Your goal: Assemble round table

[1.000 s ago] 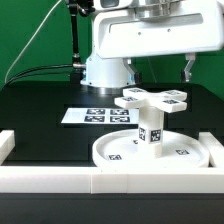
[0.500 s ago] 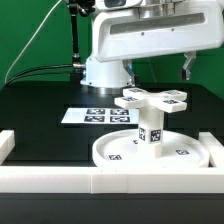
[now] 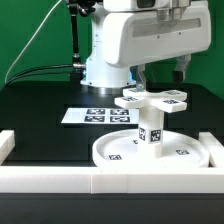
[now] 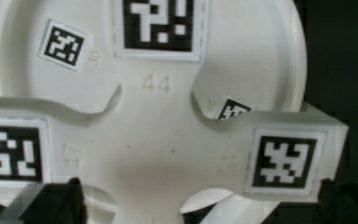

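In the exterior view, the round table stands put together on the black worktop. Its big flat disc lies at the bottom. The short leg stands upright in the middle of the disc. The cross-shaped piece sits on top of the leg. All three white parts have small black-and-white square tags. The disc rests just behind a white wall that runs along the near edge of the worktop. The marker board lies flat on the worktop, toward the exterior view's left of the round table and a bit behind it. The white robot arm hangs above the cross-shaped piece. Two dark fingertips of the tool show up high, above the cross-shaped piece and apart from it. The tool is spread.

In the wrist view, the camera looks down on the cross-shaped piece, with the disc below it. Two dark fingertips of the tool stand wide apart at the edge, holding nothing.
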